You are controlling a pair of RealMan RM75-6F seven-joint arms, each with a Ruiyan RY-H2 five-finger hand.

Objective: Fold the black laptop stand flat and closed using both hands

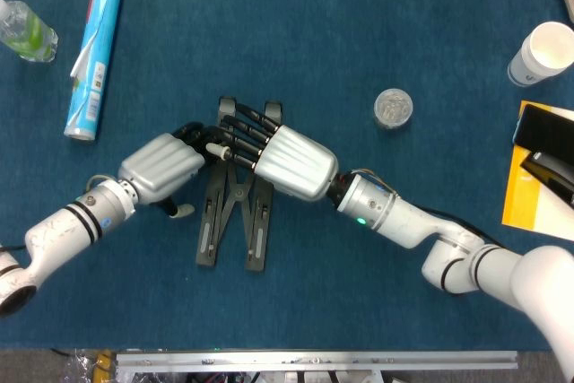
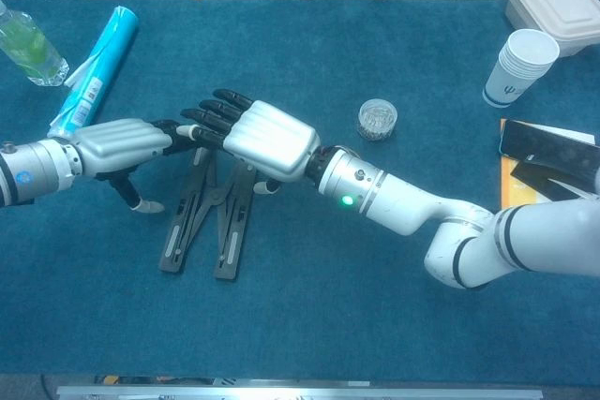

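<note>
The black laptop stand [image 1: 235, 221] [image 2: 202, 227] lies on the blue tabletop, its two long bars nearly parallel and joined by crossed links. My left hand [image 1: 166, 166] [image 2: 122, 145] rests against the far end of the left bar, dark fingers curled onto it and thumb hanging down to the left of the bar. From the right, my right hand [image 1: 291, 161] [image 2: 267, 140] presses over the far end of the right bar with its fingers stretched out and spread. The two hands' fingertips meet above the stand's top end, which they hide.
A blue tube [image 1: 94, 49] and a green bottle [image 1: 25, 31] lie at the far left. A small round jar [image 1: 393, 108] sits right of the stand. A paper cup [image 1: 543, 53], a white lidded box [image 2: 555, 2] and a yellow pad with black items [image 1: 538, 168] are at the right.
</note>
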